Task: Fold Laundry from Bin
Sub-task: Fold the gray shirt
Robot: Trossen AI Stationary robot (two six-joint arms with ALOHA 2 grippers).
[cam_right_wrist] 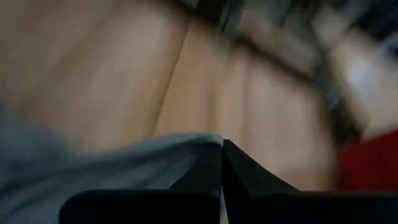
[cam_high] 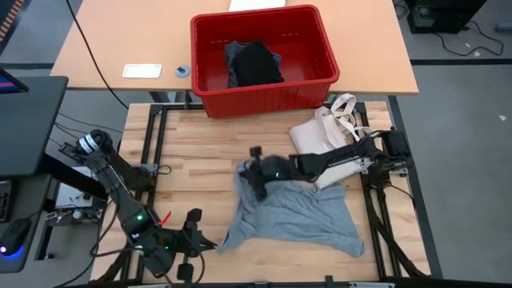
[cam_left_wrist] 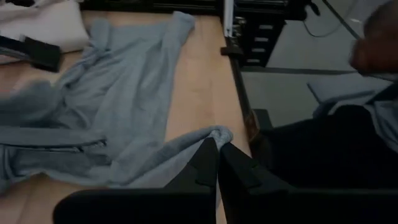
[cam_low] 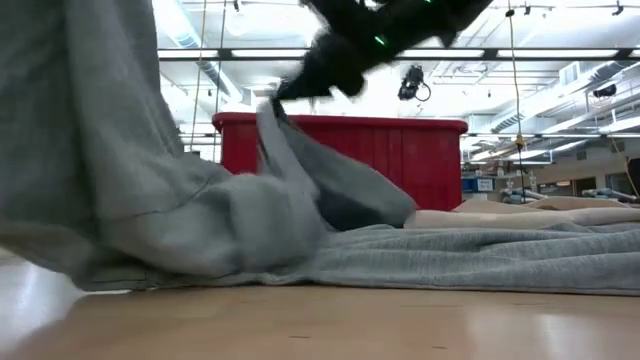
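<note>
The light grey T-shirt (cam_high: 300, 216) lies rumpled on the wooden table (cam_high: 184, 152), mostly flat on its right half. My left gripper (cam_high: 210, 240) is at the shirt's near-left corner and is shut on it. My right gripper (cam_high: 254, 182) is over the shirt's far-left part, also shut on the cloth. The red bin (cam_high: 264, 56) stands on the tan table beyond the far edge, with a black garment (cam_high: 256, 64) lying in it. My left gripper pinches the shirt's near-left corner (cam_left_wrist: 214, 133) between its two fingers, coming from the table's left and slanting down. That corner is raised, and the cloth runs down from it to the table (cam_low: 90, 150). My right gripper pinches a bunched edge of the shirt's far-left part (cam_right_wrist: 193, 142) between its two fingers, coming from the table's right and slanting down. The cloth rises in a narrow peak (cam_low: 268, 112) to the fingers, while the rest of the shirt lies on the table.
A cream tote bag (cam_high: 328, 128) lies at the table's far right, partly under my right arm. A white card (cam_high: 142, 70) and a small roll (cam_high: 182, 70) sit on the tan table left of the bin. Bare wood lies left of the shirt.
</note>
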